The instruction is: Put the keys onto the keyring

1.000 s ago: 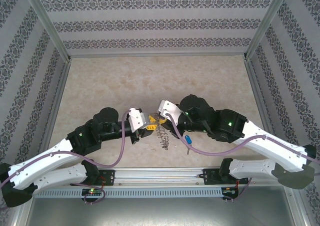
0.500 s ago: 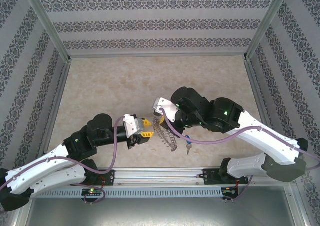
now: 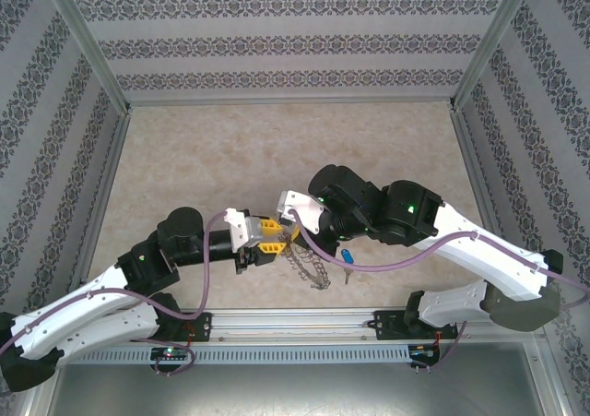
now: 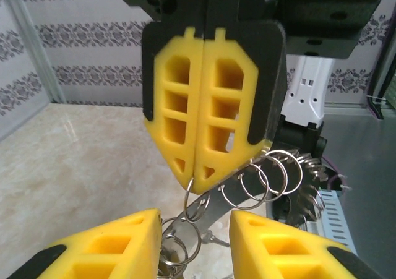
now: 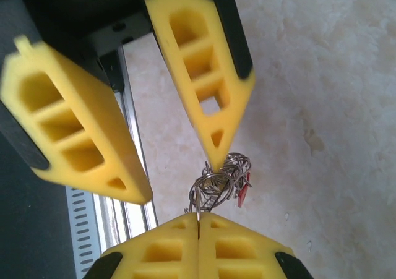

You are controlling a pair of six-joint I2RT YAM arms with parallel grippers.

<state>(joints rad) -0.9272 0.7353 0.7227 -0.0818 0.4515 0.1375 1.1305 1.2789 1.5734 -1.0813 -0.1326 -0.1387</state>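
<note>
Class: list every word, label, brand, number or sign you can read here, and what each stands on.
None: no text can be read. The yellow fingers, the keyring, the blue key and the white arm covers show no legible print; the wall pattern is ornament, not lettering.

I look down on a pale marble-look tabletop [image 3: 277,148], boxed in by walls [image 3: 295,47] papered in grey damask bands. Aluminium posts [image 3: 88,42] rise at the far corners. A slotted rail [image 3: 295,353] runs along the near edge, then what may be grey sheet metal [image 3: 295,388]. The light is soft and even.
</note>
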